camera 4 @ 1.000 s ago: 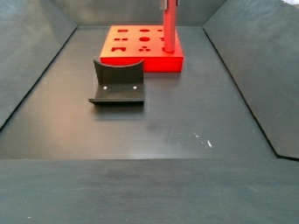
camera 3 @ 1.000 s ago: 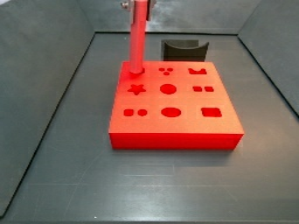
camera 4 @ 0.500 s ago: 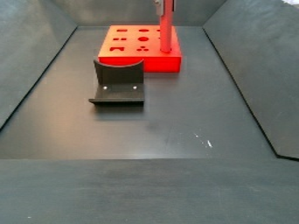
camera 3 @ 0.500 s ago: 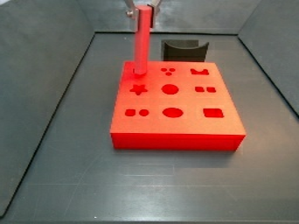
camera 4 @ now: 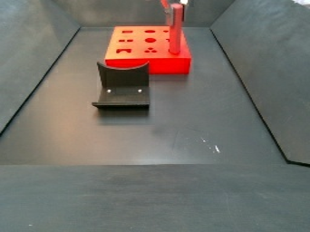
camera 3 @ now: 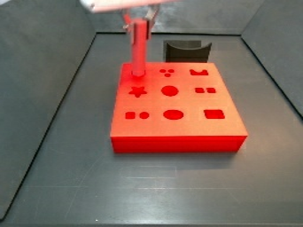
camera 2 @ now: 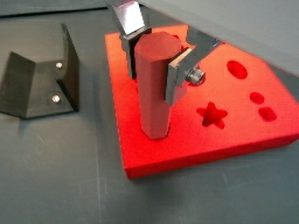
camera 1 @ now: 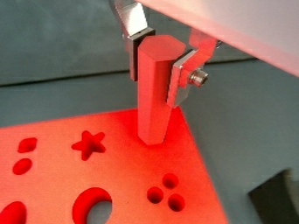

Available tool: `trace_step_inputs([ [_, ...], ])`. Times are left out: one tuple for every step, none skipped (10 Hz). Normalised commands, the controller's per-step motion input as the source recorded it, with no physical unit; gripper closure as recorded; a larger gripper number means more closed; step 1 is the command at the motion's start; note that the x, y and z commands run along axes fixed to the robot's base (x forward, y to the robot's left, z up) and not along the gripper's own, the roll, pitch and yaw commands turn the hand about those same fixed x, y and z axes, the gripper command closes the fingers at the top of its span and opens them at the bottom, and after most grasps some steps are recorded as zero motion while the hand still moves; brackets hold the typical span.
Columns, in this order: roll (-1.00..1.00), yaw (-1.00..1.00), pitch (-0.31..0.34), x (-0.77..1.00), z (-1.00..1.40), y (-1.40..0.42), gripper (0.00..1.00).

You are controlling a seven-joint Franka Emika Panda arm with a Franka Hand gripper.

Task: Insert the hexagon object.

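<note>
The hexagon object (camera 1: pixel 152 92), a long bright red-pink bar, stands upright in my gripper (camera 1: pixel 159 54), which is shut on its upper end. Its lower end meets the top of the wide red block (camera 1: pixel 70 179) at a corner, beside the star hole (camera 1: pixel 87 142), and looks sunk a little into the block. The bar (camera 2: pixel 155 87), gripper (camera 2: pixel 158 48) and block (camera 2: pixel 239 118) show the same in both wrist views. In both side views the bar (camera 3: pixel 138 51) (camera 4: pixel 173 32) stands upright on the block (camera 3: pixel 178 115) (camera 4: pixel 136 50), with the gripper (camera 3: pixel 138 12) at its top.
The dark L-shaped fixture (camera 4: pixel 121 86) (camera 2: pixel 41 74) stands on the floor next to the red block. In one side view it sits behind the red block. Grey sloped walls (camera 3: pixel 53 80) enclose the dark floor (camera 4: pixel 158 154).
The gripper and the bar have come straight down. The bar's top is lower and less of its length shows above the block, while its lower end stays at the same corner spot.
</note>
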Motion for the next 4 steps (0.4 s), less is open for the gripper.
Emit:
trace_step_inputs([
  [0.09, 0.00, -0.304, -0.25, -0.60, -0.06, 1.00],
  [0.15, 0.06, -0.271, -0.22, -0.47, -0.15, 1.00],
  [0.16, 0.05, -0.183, -0.14, -0.34, -0.13, 1.00],
  [0.00, 0.00, 0.000, 0.00, 0.00, 0.00, 1.00],
])
